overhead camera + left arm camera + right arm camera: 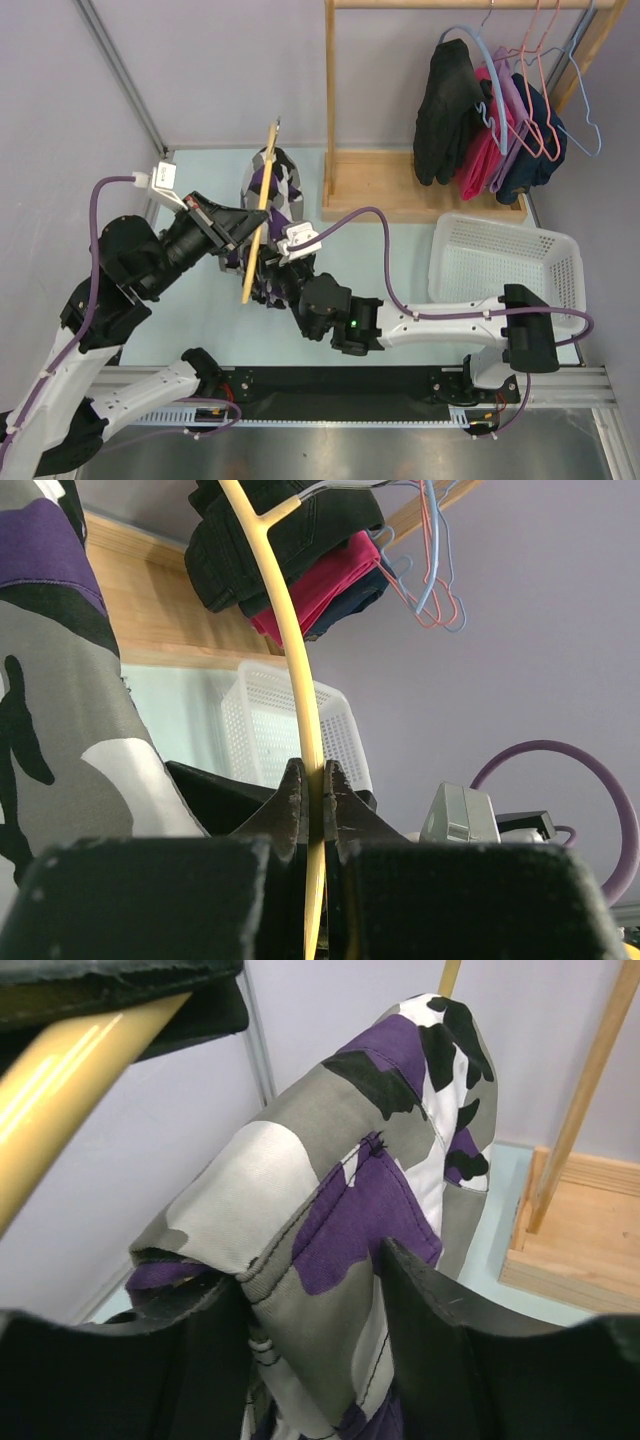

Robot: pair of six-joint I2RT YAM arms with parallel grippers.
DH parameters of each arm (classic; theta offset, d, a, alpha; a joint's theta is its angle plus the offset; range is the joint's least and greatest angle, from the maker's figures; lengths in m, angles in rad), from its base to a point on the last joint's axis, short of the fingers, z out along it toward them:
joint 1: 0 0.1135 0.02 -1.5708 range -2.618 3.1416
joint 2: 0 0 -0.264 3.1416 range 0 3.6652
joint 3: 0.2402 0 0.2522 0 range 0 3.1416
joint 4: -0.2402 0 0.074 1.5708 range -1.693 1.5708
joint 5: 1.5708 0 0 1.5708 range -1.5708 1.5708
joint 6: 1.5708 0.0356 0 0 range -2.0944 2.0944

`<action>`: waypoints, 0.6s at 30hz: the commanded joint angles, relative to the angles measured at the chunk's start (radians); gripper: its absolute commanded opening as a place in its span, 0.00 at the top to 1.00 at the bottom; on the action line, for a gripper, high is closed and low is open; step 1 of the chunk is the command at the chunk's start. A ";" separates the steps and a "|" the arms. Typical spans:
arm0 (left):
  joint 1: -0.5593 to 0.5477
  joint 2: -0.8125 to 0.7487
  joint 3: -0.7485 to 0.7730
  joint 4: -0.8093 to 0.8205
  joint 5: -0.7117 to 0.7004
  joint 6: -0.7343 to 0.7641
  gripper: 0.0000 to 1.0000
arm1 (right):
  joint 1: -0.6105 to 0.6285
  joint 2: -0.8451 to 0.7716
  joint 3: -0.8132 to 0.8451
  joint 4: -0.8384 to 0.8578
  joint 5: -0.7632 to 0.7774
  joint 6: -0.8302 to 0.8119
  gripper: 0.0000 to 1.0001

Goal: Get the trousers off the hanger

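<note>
Left wrist: left hand (313,805) pinches yellow hanger (290,650) beside camouflage trousers (60,700).

One yellow hanger (259,220); one camouflage trousers (350,1210); one white basket (505,265); one wooden rack (400,180); two arms.

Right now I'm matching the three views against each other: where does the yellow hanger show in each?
Top external: yellow hanger, centre, a slanted bar.
Left wrist: centre, rising upward, pinched by the left gripper.
Right wrist: top left corner, a slanted bar.
Shared landmark: camouflage trousers, beside the hanger in every view.
</note>
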 commanded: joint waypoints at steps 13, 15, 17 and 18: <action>-0.018 -0.093 0.097 0.095 -0.025 0.081 0.99 | -0.066 -0.210 -0.083 -0.083 -0.079 -0.032 1.00; -0.018 -0.100 0.099 0.076 -0.057 0.103 1.00 | -0.062 -0.231 -0.100 -0.088 -0.080 -0.030 1.00; -0.018 -0.102 0.104 0.055 -0.072 0.120 1.00 | -0.059 -0.257 -0.102 -0.097 -0.093 -0.026 1.00; -0.018 -0.100 0.105 0.049 -0.084 0.125 1.00 | -0.057 -0.263 -0.102 -0.092 -0.091 -0.029 1.00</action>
